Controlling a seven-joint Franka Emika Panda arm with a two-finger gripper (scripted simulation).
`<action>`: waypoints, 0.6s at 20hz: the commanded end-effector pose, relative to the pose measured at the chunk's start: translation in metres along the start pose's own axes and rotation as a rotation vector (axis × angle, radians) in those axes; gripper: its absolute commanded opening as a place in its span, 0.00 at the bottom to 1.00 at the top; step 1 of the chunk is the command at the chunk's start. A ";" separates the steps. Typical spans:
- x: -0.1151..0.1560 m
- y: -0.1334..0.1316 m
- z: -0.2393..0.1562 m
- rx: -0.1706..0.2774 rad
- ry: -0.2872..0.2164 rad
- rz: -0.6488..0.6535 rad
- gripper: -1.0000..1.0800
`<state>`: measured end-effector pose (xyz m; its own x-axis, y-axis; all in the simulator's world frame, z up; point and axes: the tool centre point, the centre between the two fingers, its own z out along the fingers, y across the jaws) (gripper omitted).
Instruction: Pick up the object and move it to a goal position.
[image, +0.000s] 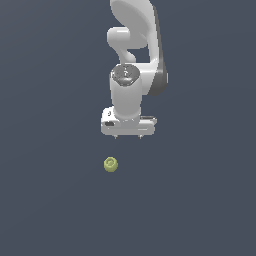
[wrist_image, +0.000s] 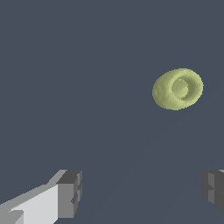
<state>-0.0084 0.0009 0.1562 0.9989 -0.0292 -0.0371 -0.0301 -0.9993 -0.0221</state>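
The object (image: 111, 164) is a small yellow-green rounded lump with a ringed top, lying on the dark grey floor. It also shows in the wrist view (wrist_image: 177, 89). My white gripper (image: 128, 136) hangs above the floor, a little beyond the object and slightly toward the exterior view's right of it. In the wrist view the gripper (wrist_image: 142, 192) is open and empty, with its two grey fingertips (wrist_image: 70, 193) wide apart. The object lies outside the gap between them, apart from both fingers.
The white arm (image: 134, 45) rises behind the gripper to the top of the exterior view. The plain dark grey floor (image: 50, 200) extends all around.
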 end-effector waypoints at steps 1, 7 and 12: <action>0.000 0.000 0.000 0.000 0.000 0.000 0.96; 0.012 -0.014 -0.020 0.014 0.044 0.002 0.96; 0.014 -0.018 -0.026 0.018 0.056 0.002 0.96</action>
<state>0.0076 0.0186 0.1818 0.9993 -0.0314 0.0190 -0.0307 -0.9988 -0.0393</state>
